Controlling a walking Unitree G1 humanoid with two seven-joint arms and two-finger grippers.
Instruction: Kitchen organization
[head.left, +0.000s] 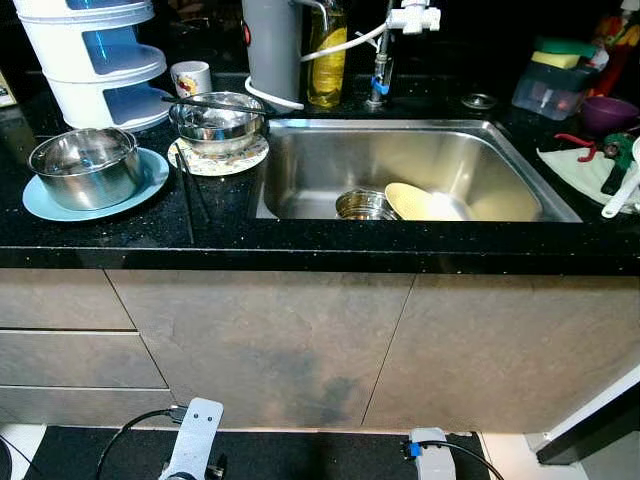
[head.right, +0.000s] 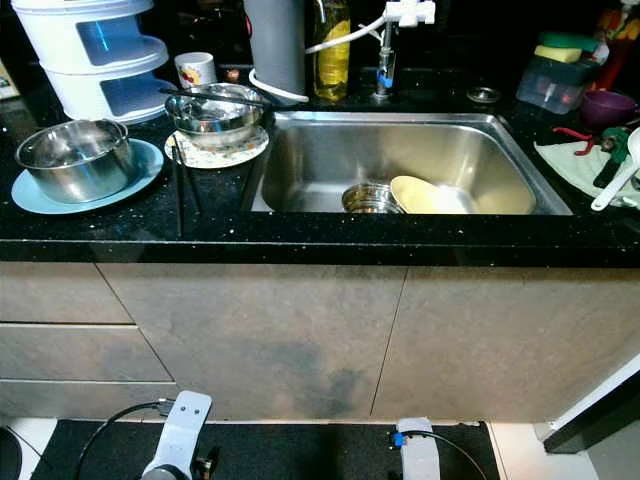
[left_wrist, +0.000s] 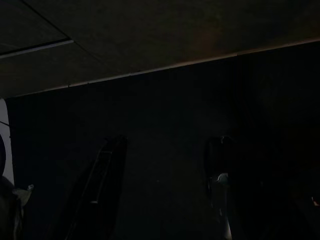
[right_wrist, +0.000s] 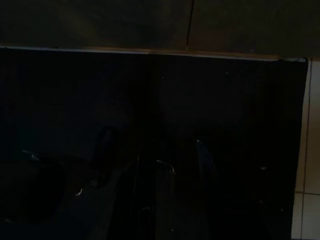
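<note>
Steel sink (head.left: 480, 160) is set into the black speckled worktop (head.left: 300, 235), and in its basin a small steel bowl (head.left: 364, 205) is seen just beside a pale yellow plate (head.left: 415, 202), the two touching or nearly so. To the sink's left a steel mixing bowl (head.left: 217, 120) is stood on a patterned plate (head.left: 220, 158), with a dark utensil (head.left: 215, 103) laid across its rim; two dark chopsticks (head.left: 188, 195) are laid on the worktop in front of it. Further left a larger steel pot (head.left: 86, 165) is placed on a light blue plate (head.left: 45, 203). Behind these a white tiered container (head.left: 95, 55) with blue windows, a small printed mug (head.left: 191, 77), a grey appliance (head.left: 272, 45) and a bottle of yellow liquid (head.left: 328, 55) are ranged along the back, and the tap (head.left: 382, 60) is mounted behind the sink. On the right a clear box (head.left: 552, 88) topped with a yellow-green sponge, a purple bowl (head.left: 608, 112) and a cloth (head.left: 580, 168) bearing red and green tools are found. Below the worktop, beige cabinet fronts (head.left: 300, 340) are seen, and a dark mat (head.left: 300, 455) on the floor. Both arms are hung low in front of the cabinets — the left pincer (left_wrist: 165, 190) is shown in deep shade with its fingers held well apart, while for the right pincer (right_wrist: 165, 175) the picture is very dark but it can be told that the fingers are apart.
</note>
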